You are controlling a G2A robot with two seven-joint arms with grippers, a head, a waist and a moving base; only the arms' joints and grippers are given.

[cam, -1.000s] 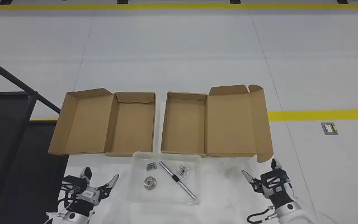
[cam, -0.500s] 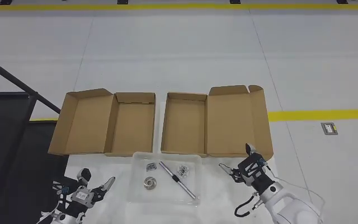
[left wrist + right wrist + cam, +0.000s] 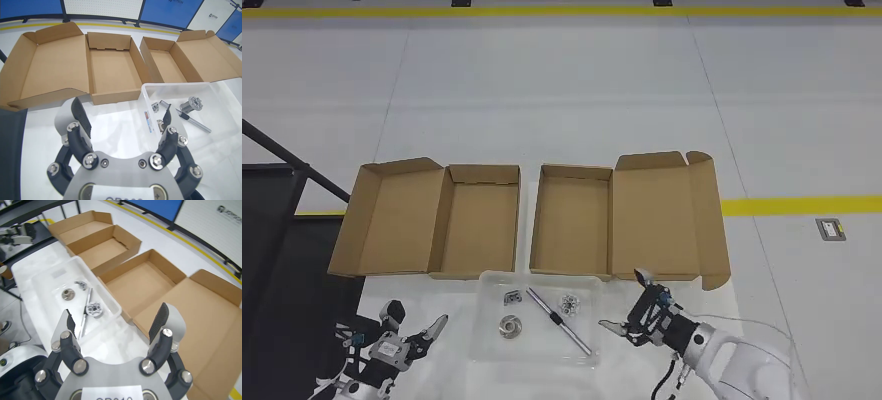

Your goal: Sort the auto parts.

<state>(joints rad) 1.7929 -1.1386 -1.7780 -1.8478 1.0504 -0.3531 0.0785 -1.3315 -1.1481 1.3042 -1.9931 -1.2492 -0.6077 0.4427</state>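
right fingers (image 3: 158, 319) spread wide, the stiff, slick, likely weighty steel shaft (image 3: 88, 296) just ahead of them wants a mid-length grip.

The left jaws partly hide a flanged disc (image 3: 160, 125).

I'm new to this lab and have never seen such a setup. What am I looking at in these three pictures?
It is a two-armed robot at a white table. One picture looks down from above its arms; the other two come from a camera on each wrist. The left gripper and the right gripper both have open fingers and hold nothing. A clear tray holds four metal parts: a rod, a disc, a bracket and a gear. Behind it lie a left box and a right box, both cardboard, open and empty.
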